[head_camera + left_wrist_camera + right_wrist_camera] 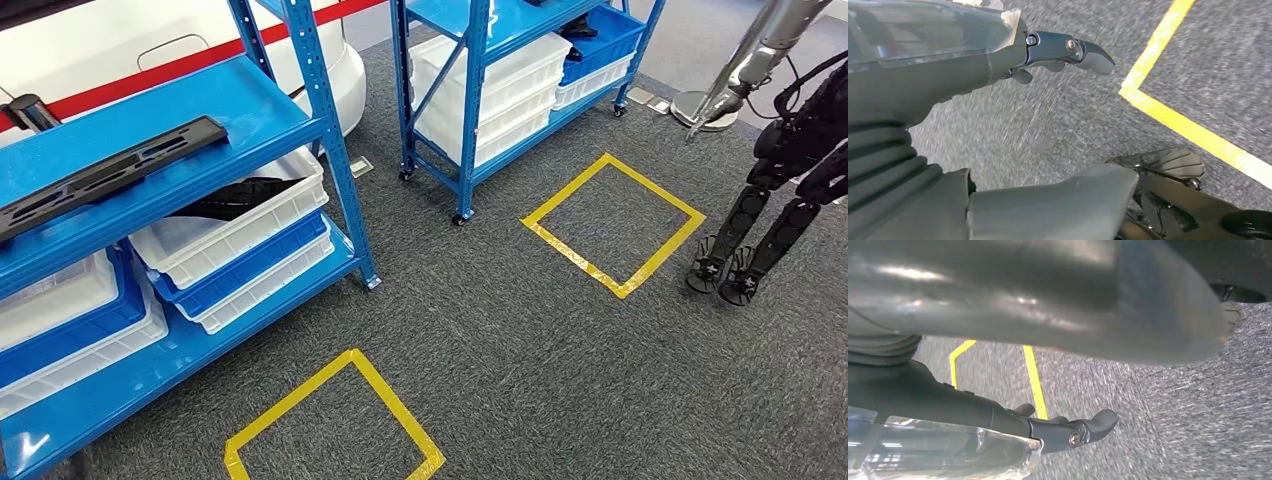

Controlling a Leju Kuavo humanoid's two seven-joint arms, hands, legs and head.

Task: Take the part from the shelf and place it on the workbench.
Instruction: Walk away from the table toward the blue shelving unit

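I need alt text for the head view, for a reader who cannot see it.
A long black part lies on the top level of a blue shelf at left, above stacked white and blue bins. Two yellow tape squares mark the grey carpet.

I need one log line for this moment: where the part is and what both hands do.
phase: approach | long black part on top shelf, untouched | left hand holds nothing | right hand holds nothing | yellow floor square ahead

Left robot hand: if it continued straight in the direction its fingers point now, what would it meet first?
Probably the grey carpet. The left robot hand holds nothing, and nothing lies between its fingers and the floor; depth is unclear.
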